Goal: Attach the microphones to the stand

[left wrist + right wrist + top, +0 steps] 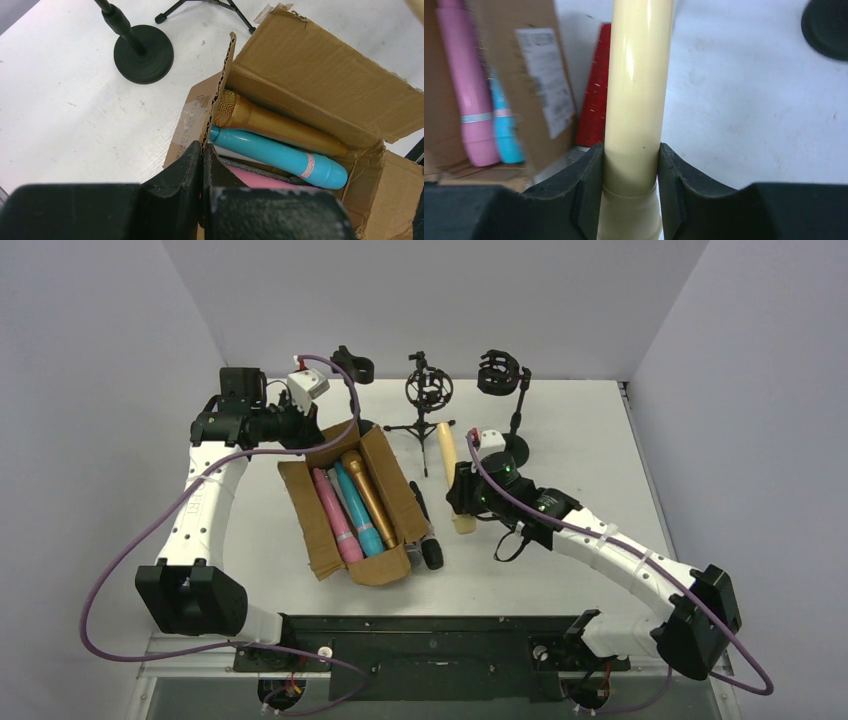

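Fingers [589,200] of my right tool [631,160] are clamped on the cream microphone [636,85], one pad on each side of its shaft just above a seam. That microphone sits to the right of the cardboard box [300,510], apart from it, with its length running away from me toward the stands. I cannot tell whether it rests on the table [600,480] or hangs just off it. Between it and the box lies a red microphone [594,95], close against the box's right wall. A black microphone [430,552] lies at the box's near right corner.

My left tool [204,150] is pinched together on the edge of the box's far left flap. The corrugated edge runs straight into the slit between its two fingers. Inside the box, from its right wall leftward, I see the gold microphone [280,127], the teal microphone [280,156] and the pink microphone [335,515], lying side by side. A dark glittery strip shows between teal and pink, too little of it for me to name.

Beyond the box, three stands are upright on the table. A round-based stand [142,52] is just behind the box's far corner. A tripod stand [428,395] with a ring cradle is further right, and a second round-based stand [498,375] is rightmost.
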Robot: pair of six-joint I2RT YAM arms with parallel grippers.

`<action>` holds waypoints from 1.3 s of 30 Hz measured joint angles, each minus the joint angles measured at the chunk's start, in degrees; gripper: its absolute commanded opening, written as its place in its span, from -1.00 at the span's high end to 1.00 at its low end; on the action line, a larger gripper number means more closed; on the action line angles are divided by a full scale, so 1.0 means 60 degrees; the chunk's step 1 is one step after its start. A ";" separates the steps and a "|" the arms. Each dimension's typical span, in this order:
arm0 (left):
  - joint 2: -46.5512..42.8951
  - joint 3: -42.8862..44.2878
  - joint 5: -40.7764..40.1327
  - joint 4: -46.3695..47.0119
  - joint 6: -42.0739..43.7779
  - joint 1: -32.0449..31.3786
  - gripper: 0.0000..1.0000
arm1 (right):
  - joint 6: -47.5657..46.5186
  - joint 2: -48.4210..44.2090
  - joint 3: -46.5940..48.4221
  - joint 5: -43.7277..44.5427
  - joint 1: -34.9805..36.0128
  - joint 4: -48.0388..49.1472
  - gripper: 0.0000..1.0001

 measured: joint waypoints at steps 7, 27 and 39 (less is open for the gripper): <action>-0.0007 0.0000 0.0004 0.0000 0.0000 0.0000 1.00 | 0.1173 0.0321 -0.2608 -0.0073 -0.0623 0.1249 1.00; -0.0062 -0.0004 0.0004 -0.0004 0.0000 -0.0011 1.00 | 0.3417 0.3646 -0.3118 -0.0845 -0.0758 0.4878 0.07; -0.0062 -0.0025 0.0026 0.0007 0.0000 -0.0011 1.00 | 0.2907 0.0441 -0.2189 0.0820 -0.0484 0.2718 -0.07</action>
